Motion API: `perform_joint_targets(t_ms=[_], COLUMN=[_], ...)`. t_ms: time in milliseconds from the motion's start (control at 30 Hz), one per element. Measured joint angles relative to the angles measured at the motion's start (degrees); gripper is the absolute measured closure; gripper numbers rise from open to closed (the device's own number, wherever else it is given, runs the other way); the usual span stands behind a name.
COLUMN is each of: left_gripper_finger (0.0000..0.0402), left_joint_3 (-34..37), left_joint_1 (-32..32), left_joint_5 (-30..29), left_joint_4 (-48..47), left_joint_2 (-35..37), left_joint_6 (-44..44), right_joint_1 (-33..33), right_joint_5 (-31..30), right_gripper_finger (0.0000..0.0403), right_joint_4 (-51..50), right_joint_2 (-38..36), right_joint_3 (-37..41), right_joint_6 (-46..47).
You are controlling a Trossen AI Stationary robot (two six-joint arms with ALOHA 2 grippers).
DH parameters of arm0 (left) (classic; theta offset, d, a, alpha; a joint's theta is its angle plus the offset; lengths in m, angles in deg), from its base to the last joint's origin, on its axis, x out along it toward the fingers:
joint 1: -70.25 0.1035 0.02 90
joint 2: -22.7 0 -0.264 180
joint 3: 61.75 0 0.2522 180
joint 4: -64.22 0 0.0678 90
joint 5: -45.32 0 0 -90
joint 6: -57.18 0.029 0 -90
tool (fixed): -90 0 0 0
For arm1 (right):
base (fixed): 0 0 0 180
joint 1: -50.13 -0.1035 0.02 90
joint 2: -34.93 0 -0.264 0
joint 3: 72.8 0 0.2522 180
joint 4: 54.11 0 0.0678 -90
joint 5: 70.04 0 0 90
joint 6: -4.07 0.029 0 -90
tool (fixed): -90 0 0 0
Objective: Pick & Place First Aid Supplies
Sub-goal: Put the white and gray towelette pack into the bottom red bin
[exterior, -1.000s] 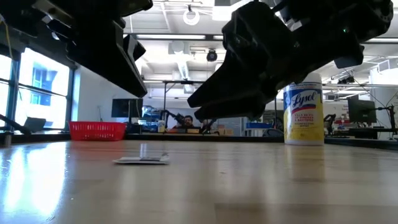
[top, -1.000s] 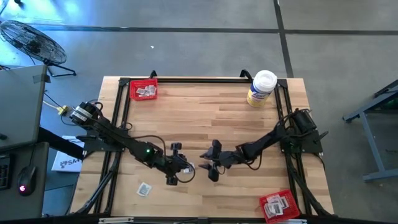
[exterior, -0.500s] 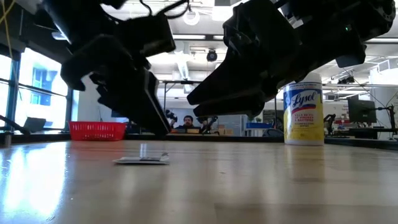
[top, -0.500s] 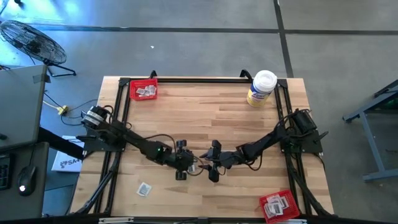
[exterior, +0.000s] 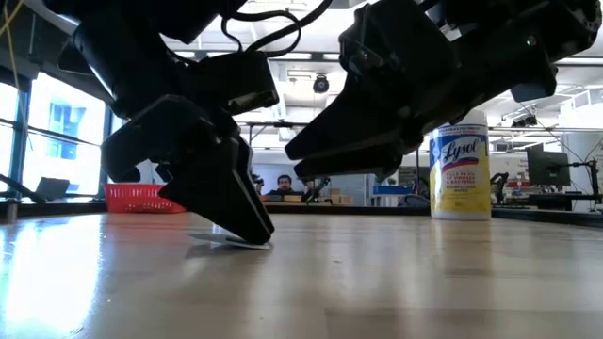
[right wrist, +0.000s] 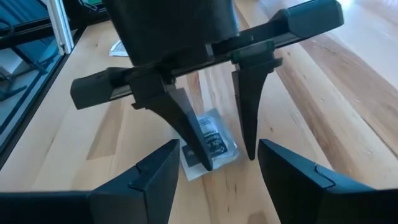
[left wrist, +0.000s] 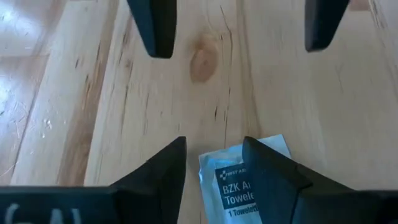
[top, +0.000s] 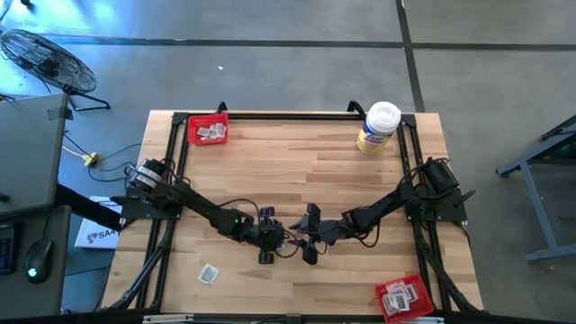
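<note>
While both arms meet near the middle of the butcher-block table (top: 297,162), we see the left gripper (top: 267,243) lowered over a BZK towelette packet (left wrist: 249,180), its fingers part open, one over the packet and one beside it, tips close to the wood, nothing pinched yet. Facing it across that packet, the right gripper (top: 310,241) hovers with its fingers (right wrist: 149,186) spread and empty.

Measured from the packet under the left gripper, the far red tray (top: 208,130) sits well apart at the table's far left corner and already holds several packets; the near red tray (top: 401,297) sits well apart at the near right corner, also stocked. One loose packet (top: 209,274) lies on bare wood to the near left of the central one. We judge the job well advanced: most supplies appear sorted into trays, and two packets, as far as we can see, remain on the table, with the central one about to be grasped.

A Lysol wipes tub (top: 378,128) stands far to the right of the packet, at the table's far right corner. Light planks carry a dark knot just beyond the packet. Beyond the table, grey concrete floor, a floor fan (top: 49,63) and, in the low view, a bright workshop with a seated person (exterior: 283,184) in the distance.
</note>
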Motion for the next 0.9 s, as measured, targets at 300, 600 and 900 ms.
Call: perform_joint_targets(t_ms=[300, 600, 900], left_gripper_finger=[0.035, 0.0395, 0.04], left_joint_3=[0.04, 0.35, 0.48], left_joint_1=[-0.06, 0.07, -0.01], left_joint_5=[0.25, -4.5, -9.64], left_joint_4=[-0.99, -4.7, -2.45], left_joint_2=[-0.61, 1.61, 8.17], left_joint_6=[-1.53, -2.6, -2.87], right_joint_1=[-0.02, -1.02, -2.83], right_joint_5=[-0.31, -3.97, -4.64], right_gripper_finger=[0.0192, 0.0191, 0.0191], right_joint_4=[-0.25, -2.24, -2.27], right_joint_2=[-0.02, -0.04, -0.04], right_joint_3=[0.0, 0.04, 0.07], right_joint_6=[0.0, -1.1, -0.5])
